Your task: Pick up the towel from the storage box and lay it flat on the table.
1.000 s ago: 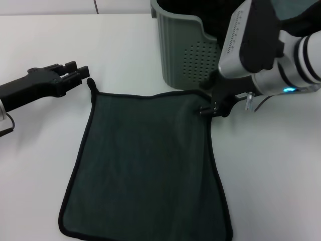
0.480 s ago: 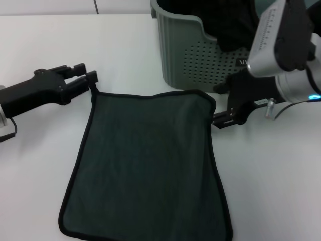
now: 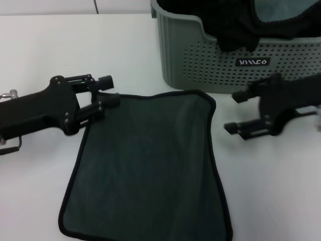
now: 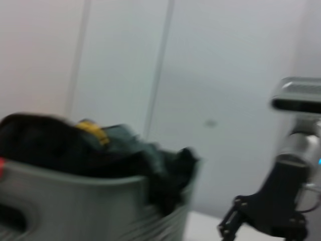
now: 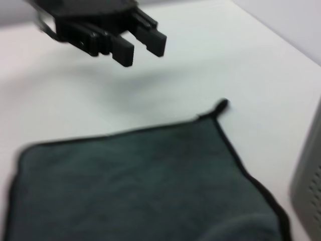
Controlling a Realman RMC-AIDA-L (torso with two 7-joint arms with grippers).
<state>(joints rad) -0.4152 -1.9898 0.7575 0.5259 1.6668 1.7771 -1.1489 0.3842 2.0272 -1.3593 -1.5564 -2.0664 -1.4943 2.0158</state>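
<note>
The dark grey-green towel point(image 3: 150, 165) lies spread flat on the white table point(image 3: 50, 40), its black edging showing all round. The right wrist view shows the towel point(image 5: 140, 181) and its corner loop point(image 5: 220, 105). My left gripper point(image 3: 108, 91) hovers open over the towel's far left corner, holding nothing; the right wrist view shows this left gripper point(image 5: 139, 46) above the table. My right gripper point(image 3: 239, 111) stands open and empty, just right of the towel's far right corner. Behind it is the pale grey-green storage box point(image 3: 200, 55).
The storage box holds a black cloth point(image 3: 235, 30) and a lighter teal-grey cloth point(image 3: 273, 12); its black label point(image 3: 253, 62) faces me. The left wrist view shows the box point(image 4: 75, 201) heaped with cloths and the right arm point(image 4: 281, 201) beside it.
My right gripper has left the towel's far right corner and drawn off to the right. My left gripper has moved right and risen over the far left corner. The towel lies still.
</note>
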